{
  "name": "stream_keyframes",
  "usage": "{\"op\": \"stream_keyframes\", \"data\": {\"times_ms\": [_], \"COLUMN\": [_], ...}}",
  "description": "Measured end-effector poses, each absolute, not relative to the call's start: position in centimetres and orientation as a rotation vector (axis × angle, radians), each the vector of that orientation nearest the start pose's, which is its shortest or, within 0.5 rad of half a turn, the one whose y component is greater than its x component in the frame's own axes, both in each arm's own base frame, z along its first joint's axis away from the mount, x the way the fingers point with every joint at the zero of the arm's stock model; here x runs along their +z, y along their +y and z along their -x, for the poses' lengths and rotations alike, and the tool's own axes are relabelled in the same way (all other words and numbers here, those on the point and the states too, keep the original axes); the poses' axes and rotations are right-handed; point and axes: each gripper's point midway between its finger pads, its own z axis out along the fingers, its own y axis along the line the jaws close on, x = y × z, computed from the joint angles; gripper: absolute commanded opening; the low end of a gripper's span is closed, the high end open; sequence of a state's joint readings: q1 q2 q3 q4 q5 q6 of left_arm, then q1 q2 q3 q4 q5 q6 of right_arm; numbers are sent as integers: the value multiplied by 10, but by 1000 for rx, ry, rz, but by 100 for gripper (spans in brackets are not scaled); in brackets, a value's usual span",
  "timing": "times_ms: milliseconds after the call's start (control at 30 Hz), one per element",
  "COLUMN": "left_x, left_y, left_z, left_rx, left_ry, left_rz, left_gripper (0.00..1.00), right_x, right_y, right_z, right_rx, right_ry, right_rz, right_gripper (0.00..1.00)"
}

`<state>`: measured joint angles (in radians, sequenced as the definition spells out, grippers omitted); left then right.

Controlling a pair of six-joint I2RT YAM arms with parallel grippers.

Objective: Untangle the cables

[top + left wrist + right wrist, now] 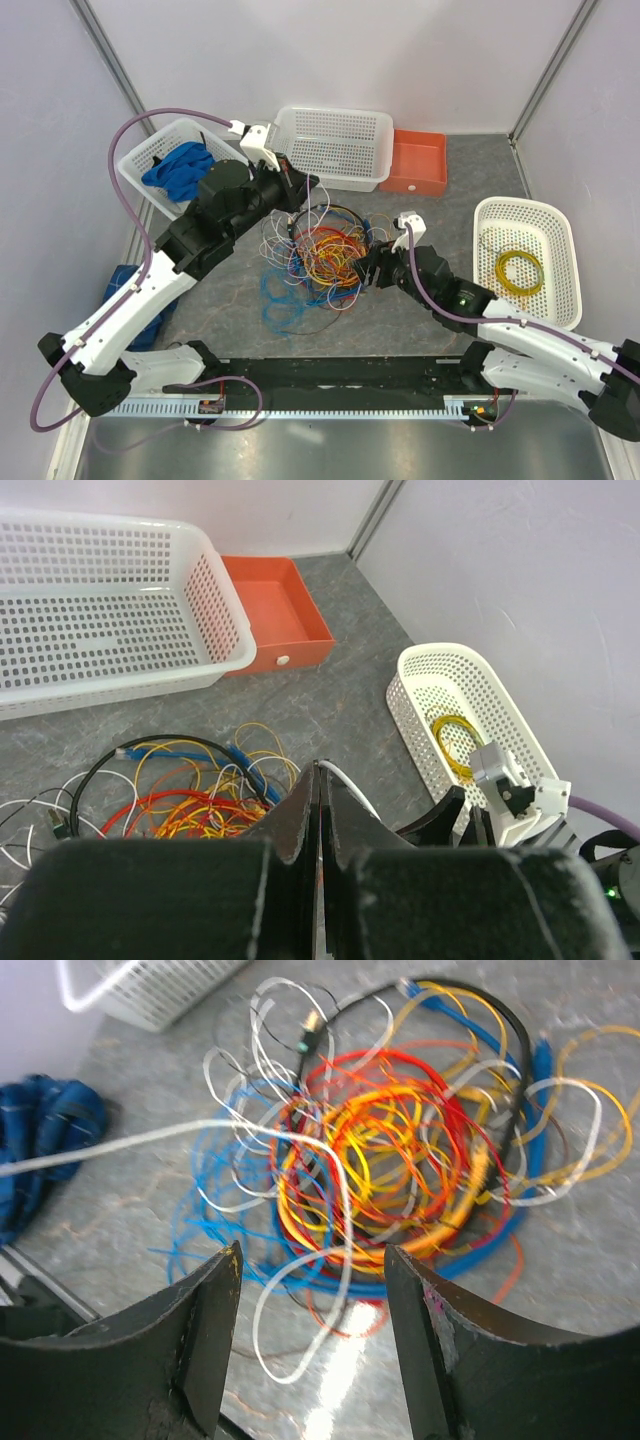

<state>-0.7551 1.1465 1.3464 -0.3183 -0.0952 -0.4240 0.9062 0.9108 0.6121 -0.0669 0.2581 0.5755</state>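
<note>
I see the left gripper [320,771] pinched together on a white wire [352,784]. Right gripper [312,1253] has jaws apart, hovering over the cables [325,256], which are heaped mid-table [430,325] between the arms.

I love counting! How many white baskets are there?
3: left basket holding blue cloth, back-middle basket beside the orange tray, right basket holding a yellow cable coil. None seems hidden.
</note>
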Motion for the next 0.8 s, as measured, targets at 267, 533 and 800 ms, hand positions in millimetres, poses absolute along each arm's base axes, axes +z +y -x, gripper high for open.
{"op": "stream_keyframes", "data": {"times_ms": [267,533,800], "left_x": [390,388,303], "left_y": [-263,-260,-241], "left_z": [-278,-276,-265], "left_rx": [-789,-786,-739], "left_ry": [1756,1763,1929], "left_rz": [-220,-220,-98], "left_gripper": [2,17,99], "right_x": [149,128,278], "right_y": [262,262,246], "right_z": [-235,-236,-246], "right_rx": [673,627,689], "right_ry": [2063,2123,1875], "right_rz": [176,172,74], "right_gripper": [49,0,0]}}
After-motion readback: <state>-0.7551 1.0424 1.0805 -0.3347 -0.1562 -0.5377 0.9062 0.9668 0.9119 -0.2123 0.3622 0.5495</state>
